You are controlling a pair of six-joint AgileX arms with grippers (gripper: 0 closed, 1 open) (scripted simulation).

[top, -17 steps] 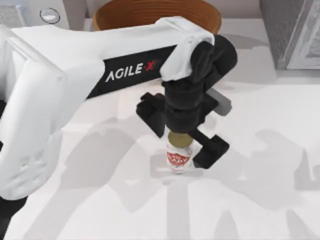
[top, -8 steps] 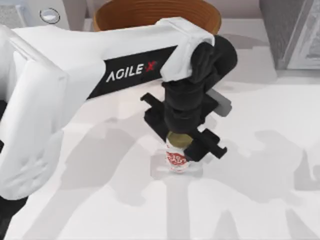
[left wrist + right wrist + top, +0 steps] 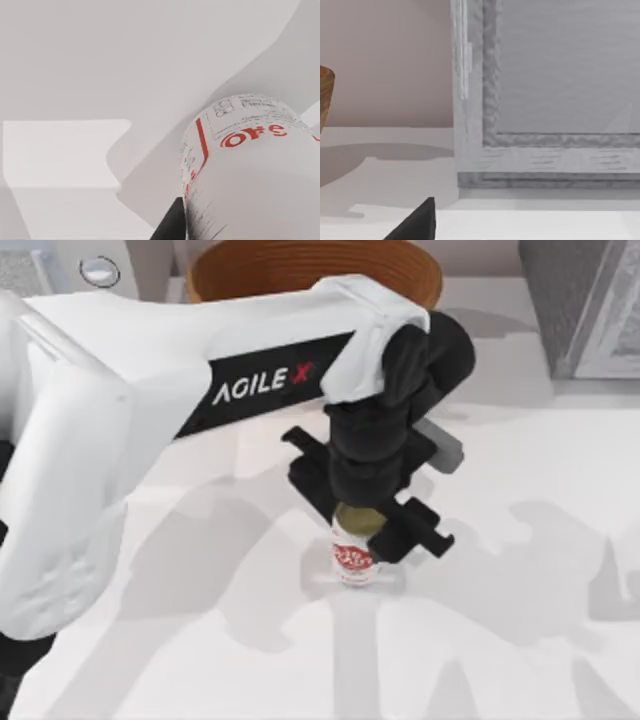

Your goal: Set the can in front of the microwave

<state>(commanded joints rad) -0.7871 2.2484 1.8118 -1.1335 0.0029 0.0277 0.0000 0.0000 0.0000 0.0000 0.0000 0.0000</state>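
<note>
can point(image 3: 355, 558): dull gold lid, white label with a red emblem; in the left wrist view the label point(image 3: 250, 170) is white with red lettering, a red line and fine grey print
left gripper point(image 3: 365, 522): black, around the can
left arm point(image 3: 200, 370): white, with a black band lettered in white and a red X
basket point(image 3: 310, 265): brown, ribbed, behind the can
microwave point(image 3: 95, 265): pale grey-white with a round silver dial, left of the basket
appliance point(image 3: 580, 305): darker grey, speckled, right of the basket
table point(image 3: 520, 640): white with grey shadows
</note>
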